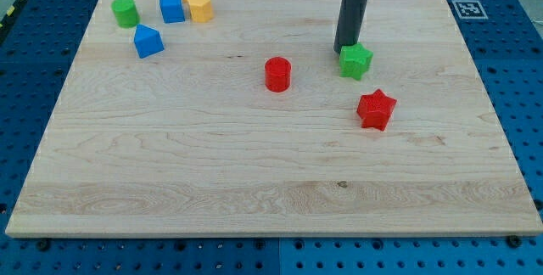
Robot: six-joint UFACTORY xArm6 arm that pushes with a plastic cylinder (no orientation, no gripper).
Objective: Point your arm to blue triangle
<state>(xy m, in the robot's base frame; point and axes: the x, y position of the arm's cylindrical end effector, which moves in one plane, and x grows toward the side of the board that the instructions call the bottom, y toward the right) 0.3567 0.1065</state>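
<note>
Well apart from my tip (343, 51), the blue triangle (148, 41) sits upper left — a wedge-topped block, just below the green cylinder (125, 11). My tip — a bare rod, nothing gripped — touches the green star (356, 60).

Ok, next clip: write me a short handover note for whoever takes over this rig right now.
My tip rests at the green star, at its left edge as the view shows it; contact cannot be confirmed.
The blue triangle lies far toward the view's left, below the blue cube and right of the green cylinder.
Done: nothing visible yet.
Left: sweep left across the board, passing above the red cylinder, and stop at the triangle.
</note>
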